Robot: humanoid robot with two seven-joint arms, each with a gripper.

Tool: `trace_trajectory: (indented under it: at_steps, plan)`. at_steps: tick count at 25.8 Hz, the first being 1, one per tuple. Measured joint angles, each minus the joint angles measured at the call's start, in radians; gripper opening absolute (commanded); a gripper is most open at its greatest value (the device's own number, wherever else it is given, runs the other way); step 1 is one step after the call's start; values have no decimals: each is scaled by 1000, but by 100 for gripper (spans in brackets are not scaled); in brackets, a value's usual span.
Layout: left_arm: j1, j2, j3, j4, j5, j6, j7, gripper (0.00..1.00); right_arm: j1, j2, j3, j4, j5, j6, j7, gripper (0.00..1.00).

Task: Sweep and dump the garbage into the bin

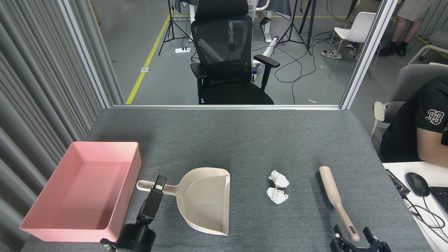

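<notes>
Right gripper point(351, 235) stood spread open astride the brush point(334, 197) handle's tip; brush ran 11 to 5 o'clock. Left gripper point(159, 183) was over the dustpan point(204, 199) handle, grip unclear.

Both of the robot's arms are matte black: the left gripper point(158, 184) a slim boxy link on a rounded joint, the right gripper point(353, 238) two short ridged prongs.

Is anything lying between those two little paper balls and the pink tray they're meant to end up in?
Yes. The beige plastic dustpan lies on the grey table between the two crumpled white paper wads and the pink rectangular plastic tray, its open mouth facing the wads.
</notes>
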Motion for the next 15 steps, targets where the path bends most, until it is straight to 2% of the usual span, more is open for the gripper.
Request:
trace_trajectory:
  at_steps: [8,13,15]
  plan:
    - [0,0,0,0,-1,0,7,99,-2,-1,18,10,2,2,3,76]
    - [0,0,0,0,-1,0,8,99,-2,-3,20,10,1,2,-1,75]
    - [0,0,0,0,-1,-1,9,99,-2,-6,20,10,1,3,-1,61]
